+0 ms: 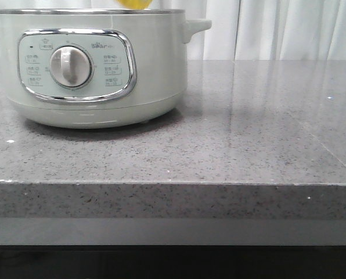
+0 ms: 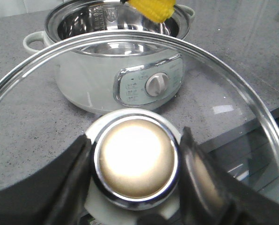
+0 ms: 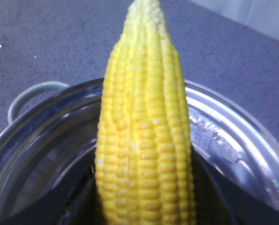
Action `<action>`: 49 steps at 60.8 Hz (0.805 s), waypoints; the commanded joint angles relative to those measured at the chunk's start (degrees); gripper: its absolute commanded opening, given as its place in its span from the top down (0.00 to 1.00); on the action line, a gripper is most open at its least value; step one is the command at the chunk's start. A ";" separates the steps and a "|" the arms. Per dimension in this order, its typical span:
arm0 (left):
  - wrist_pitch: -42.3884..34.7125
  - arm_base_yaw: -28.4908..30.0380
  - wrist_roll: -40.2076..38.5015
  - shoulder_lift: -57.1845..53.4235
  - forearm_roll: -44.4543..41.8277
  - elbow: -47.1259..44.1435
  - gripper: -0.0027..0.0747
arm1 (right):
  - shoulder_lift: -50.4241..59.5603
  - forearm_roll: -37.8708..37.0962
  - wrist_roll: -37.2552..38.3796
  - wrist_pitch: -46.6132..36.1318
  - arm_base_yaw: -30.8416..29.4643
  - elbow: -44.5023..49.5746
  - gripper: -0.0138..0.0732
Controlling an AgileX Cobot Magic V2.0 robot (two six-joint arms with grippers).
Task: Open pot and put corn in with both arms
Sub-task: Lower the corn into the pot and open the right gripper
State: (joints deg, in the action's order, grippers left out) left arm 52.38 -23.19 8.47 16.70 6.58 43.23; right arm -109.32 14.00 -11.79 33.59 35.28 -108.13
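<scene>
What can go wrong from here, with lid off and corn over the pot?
1. The corn hangs lengthwise in the right pincer above the open pot; released off-centre, its tip may hit the rim and tumble onto the counter.
2. The left pincer holds the glass lid only by its smooth knob; it may slip or swing.
3. The lid hangs near the pot's front and could knock it on replacing.

The corn [image 3: 144, 140] fills the middle of the view, its tapered tip pointing away from the camera, held between the dark fingers [image 3: 60, 201] of the right gripper [image 3: 144, 211]. Behind and below it lies the open pot [image 3: 233, 140], shiny metal inside, on the grey speckled bench [image 3: 50, 42].
</scene>
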 commanded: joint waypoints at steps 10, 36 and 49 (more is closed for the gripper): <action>-8.98 -0.28 -0.08 0.38 1.23 1.86 0.77 | 0.50 0.40 -0.61 0.06 -0.07 -2.34 0.33; -8.98 -0.28 -0.08 0.38 1.23 1.86 0.77 | 0.55 0.40 -0.61 0.19 -0.07 -2.34 0.19; -8.98 -0.28 -0.08 0.38 1.23 1.86 0.77 | 2.19 0.40 -0.61 0.02 -0.07 -2.34 0.29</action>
State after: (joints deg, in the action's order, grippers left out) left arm 52.38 -23.19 8.47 16.70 6.58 43.23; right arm -112.08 14.00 -11.84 37.09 35.42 -108.40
